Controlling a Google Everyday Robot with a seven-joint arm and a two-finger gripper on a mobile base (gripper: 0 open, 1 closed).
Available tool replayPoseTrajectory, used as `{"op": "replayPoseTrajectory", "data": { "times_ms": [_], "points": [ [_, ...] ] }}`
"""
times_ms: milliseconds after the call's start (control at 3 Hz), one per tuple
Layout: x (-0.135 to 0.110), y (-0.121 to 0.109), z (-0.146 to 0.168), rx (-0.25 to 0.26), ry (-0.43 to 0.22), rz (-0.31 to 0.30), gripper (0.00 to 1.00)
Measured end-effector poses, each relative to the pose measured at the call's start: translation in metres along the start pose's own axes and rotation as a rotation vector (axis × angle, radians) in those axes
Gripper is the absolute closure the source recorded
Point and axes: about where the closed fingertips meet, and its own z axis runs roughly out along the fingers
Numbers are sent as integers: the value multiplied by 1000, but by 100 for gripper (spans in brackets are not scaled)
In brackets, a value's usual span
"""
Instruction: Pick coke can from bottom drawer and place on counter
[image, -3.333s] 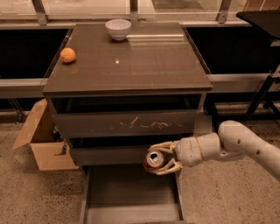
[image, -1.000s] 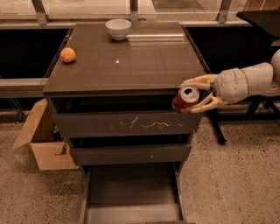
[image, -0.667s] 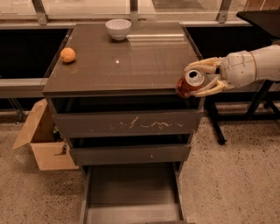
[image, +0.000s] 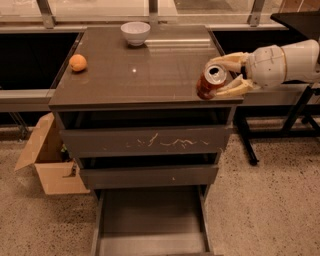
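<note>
My gripper (image: 223, 75) comes in from the right and is shut on the coke can (image: 210, 82), a red can with a silver top. The can is tilted, its top facing up and toward the camera. It hangs over the front right corner of the counter (image: 135, 75), at or just above the surface; I cannot tell if it touches. The bottom drawer (image: 150, 225) stands pulled out below, its tray empty.
An orange (image: 78, 62) lies at the counter's left edge. A white bowl (image: 135, 33) stands at the back middle. A cardboard box (image: 47, 160) sits on the floor left of the cabinet. A black table leg (image: 247, 140) stands to the right.
The gripper has lifted the can from in front of the lower drawers up and to the right, then over the counter's front right corner.
</note>
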Motion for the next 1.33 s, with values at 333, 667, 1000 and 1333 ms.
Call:
{"op": "replayPoseTrajectory", "data": {
  "times_ms": [333,667,1000,1333],
  "points": [
    [-22,-37,12,106,35,109,100],
    [-18,-54,25,202,57,254,100],
    [-18,-55,25,202,57,254,100],
    [-10,-65,26,254,47,318,100]
  ]
}}
